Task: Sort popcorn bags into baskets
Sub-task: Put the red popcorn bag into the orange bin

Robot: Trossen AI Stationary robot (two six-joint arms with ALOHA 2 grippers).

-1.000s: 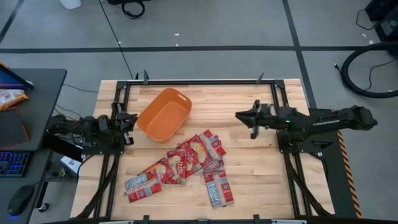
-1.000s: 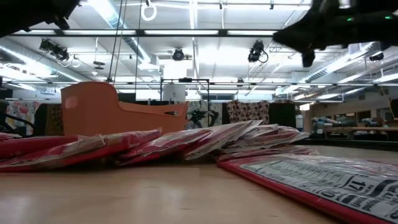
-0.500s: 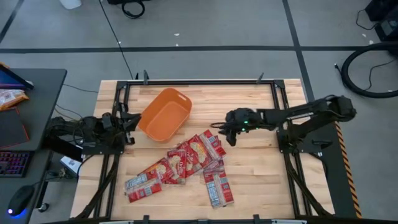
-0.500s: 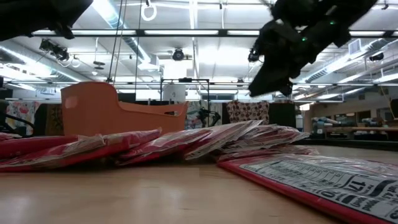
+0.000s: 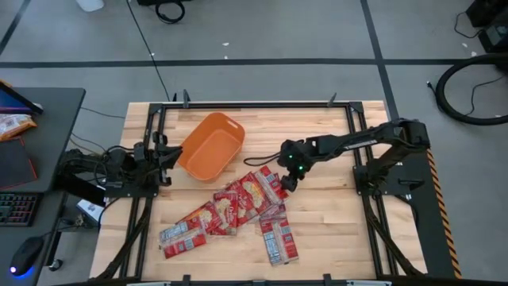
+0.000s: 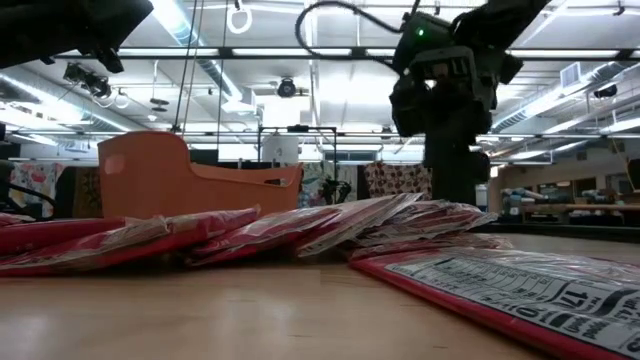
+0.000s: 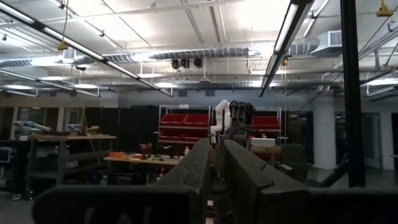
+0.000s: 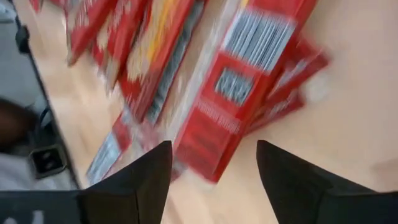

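High view – right pincer [image 5: 289, 181]: your right arm reaches in from the table's right side, its pincer over the upper right end of the bag pile, at the edge of the topmost bag.
High view – left pincer [image 5: 164, 152]: your left arm waits at the table's left edge, tip just beside the tub's left wall. You cannot tell its finger gap here.
High view – tub [image 5: 209, 147]: orange, on the table [image 5: 333, 222] left of centre toward the far side, tilted diagonally. No bag shows inside it.
High view – bags [image 5: 238, 208]: red packets overlapping in a loose diagonal heap from below the tub toward the near edge; one lies apart at the lower right of the heap, barcode side up.
Low view – right pincer [image 6: 447, 170]: hangs down from above behind the heap, tip just above the rear bags. Contact cannot be judged.
Low view – tub [image 6: 180, 178]: stands behind the heap, at the left.
Low view – bags [image 6: 330, 228]: a low ridge across the table; one lies nearest the camera at the right.
Left wrist view – left fingers [image 7: 249, 180]: close together with only a narrow slit between them, nothing held; beyond them the room.
Right wrist view – right fingers [image 8: 134, 186]: spread wide apart, empty; red bags [image 8: 242, 93] lie on the table straight beyond them.
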